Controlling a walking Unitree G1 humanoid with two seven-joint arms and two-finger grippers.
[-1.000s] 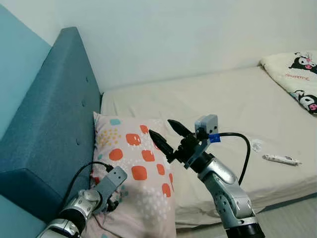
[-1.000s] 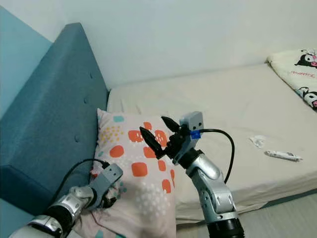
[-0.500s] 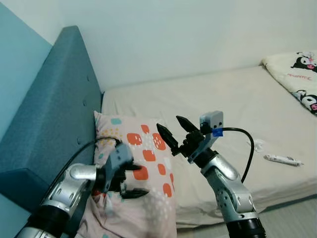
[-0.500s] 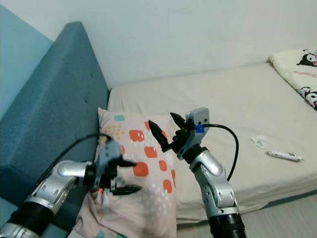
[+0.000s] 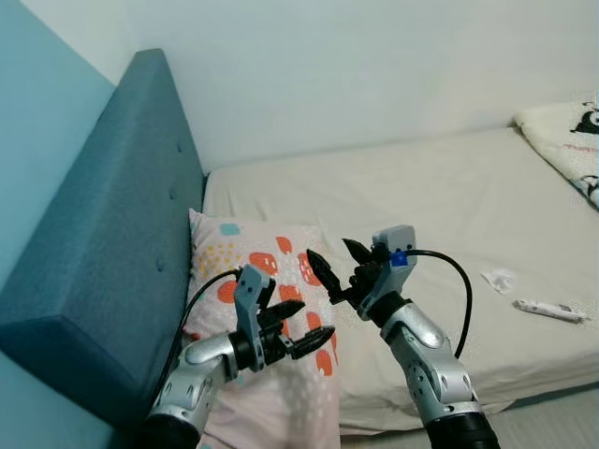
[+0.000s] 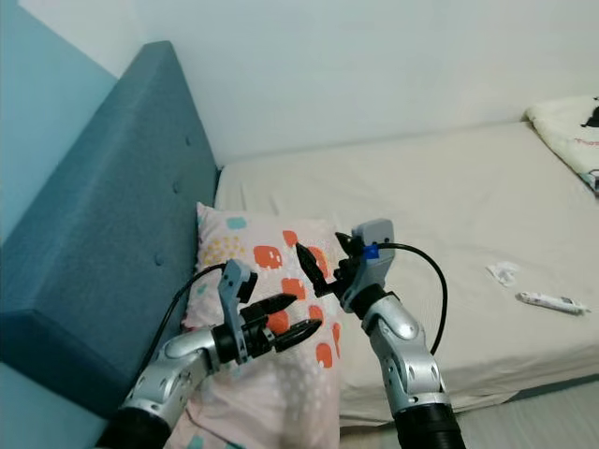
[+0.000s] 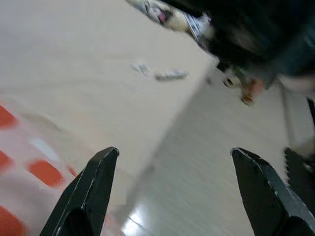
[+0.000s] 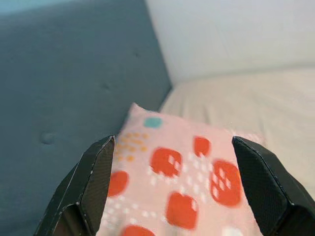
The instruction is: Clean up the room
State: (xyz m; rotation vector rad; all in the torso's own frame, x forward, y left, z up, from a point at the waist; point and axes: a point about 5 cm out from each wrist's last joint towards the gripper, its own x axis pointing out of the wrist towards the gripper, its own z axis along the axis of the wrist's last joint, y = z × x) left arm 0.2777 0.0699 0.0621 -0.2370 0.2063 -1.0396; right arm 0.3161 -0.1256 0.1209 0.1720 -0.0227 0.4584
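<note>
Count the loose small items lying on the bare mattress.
2: a crumpled wrapper and a white tube, both near the mattress's front edge on the robot's right. Others may be hidden.

- You see a padded teal fabric headboard (image 5: 112, 234) at the left.
- You see a plain white wall (image 5: 374, 65) behind the bed.
- You see pale grey floor (image 7: 206, 187) beside it.
</note>
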